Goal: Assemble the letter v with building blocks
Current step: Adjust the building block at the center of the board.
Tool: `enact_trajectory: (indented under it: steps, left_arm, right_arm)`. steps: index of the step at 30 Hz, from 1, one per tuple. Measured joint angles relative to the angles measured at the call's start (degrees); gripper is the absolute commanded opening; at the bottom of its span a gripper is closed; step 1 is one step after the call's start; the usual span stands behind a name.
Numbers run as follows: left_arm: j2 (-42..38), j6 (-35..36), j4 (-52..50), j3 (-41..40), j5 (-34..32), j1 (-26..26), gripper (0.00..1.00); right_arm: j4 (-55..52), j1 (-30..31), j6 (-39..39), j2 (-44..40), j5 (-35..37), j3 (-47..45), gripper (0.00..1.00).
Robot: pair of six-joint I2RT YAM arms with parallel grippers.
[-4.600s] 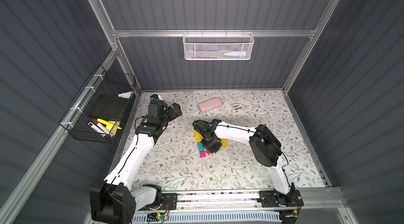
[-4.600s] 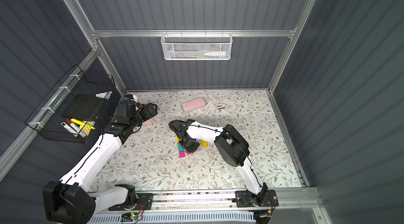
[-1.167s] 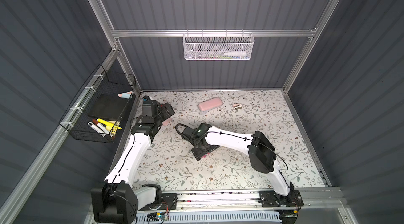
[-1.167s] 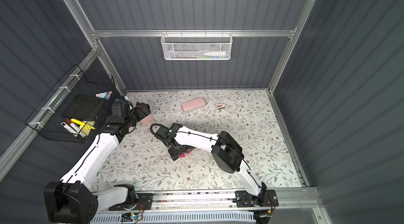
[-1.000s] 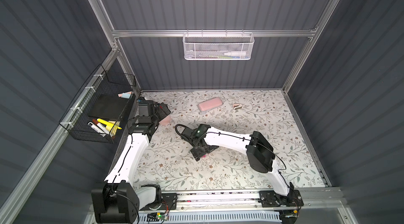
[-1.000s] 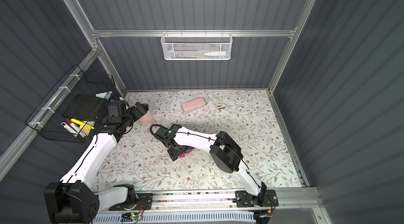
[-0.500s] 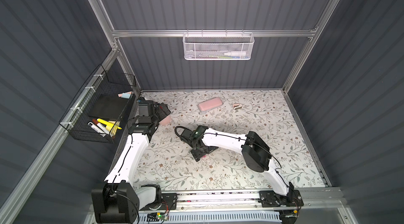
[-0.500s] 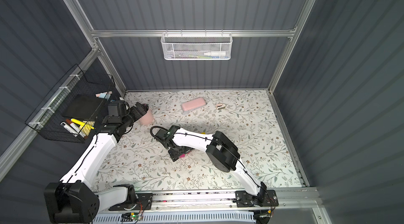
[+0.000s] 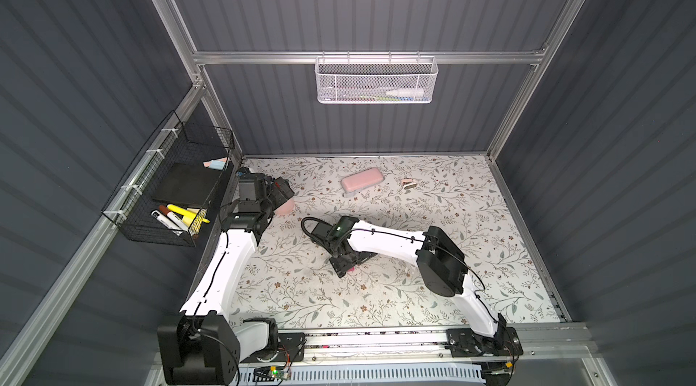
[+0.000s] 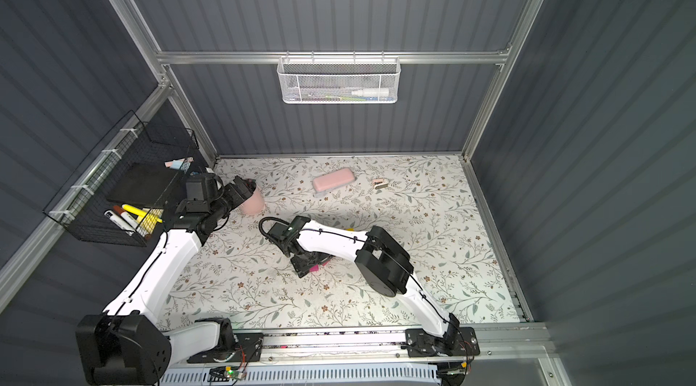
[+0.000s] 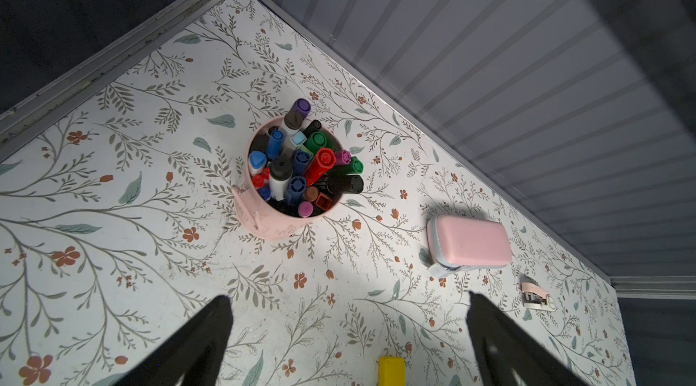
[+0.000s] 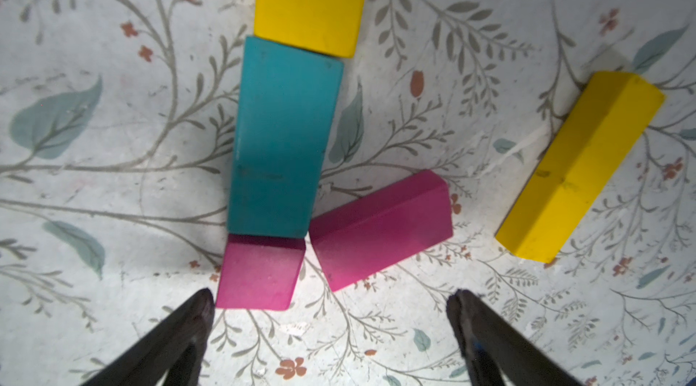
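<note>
Left pincer (image 11: 350, 299) withdrawn toward wall (image 9: 94, 83), right pincer (image 12: 330, 297) above building blocks (image 12: 282, 135), both spread wide, empty

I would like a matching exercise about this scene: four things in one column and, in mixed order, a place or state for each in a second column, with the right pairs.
Things
1. teal block
2. long magenta block
3. cup
4. white basket

Places or states
a. hangs high on the back wall
b. holds markers
c. slants away from the teal block
d. lies in line between a yellow block and the short magenta block

Pairs: 1-d, 2-c, 3-b, 4-a
</note>
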Motion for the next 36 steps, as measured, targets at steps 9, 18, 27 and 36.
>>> enact_trajectory:
  steps: [9, 18, 27, 36]
  left_arm:
    - [0.0, 0.0, 0.0, 0.0, 0.02, 0.0, 1.0]
    - [0.0, 0.02, 0.02, 0.0, 0.46, 0.0, 0.99]
    - [0.0, 0.0, 0.02, 0.0, 0.87, 0.09, 0.99]
    - [0.0, 0.02, 0.02, 0.0, 1.09, 0.09, 0.99]
  right_arm:
    - [-0.55, 0.0, -0.07, 0.5, 0.0, 0.04, 0.99]
    - [-0.76, 0.0, -0.02, 0.48, 0.63, 0.02, 0.99]
    - [0.07, 0.0, -0.07, -0.33, 0.96, -1.01, 0.99]
    - [4.2, -0.7, 0.17, -13.11, 0.96, -8.0, 0.99]
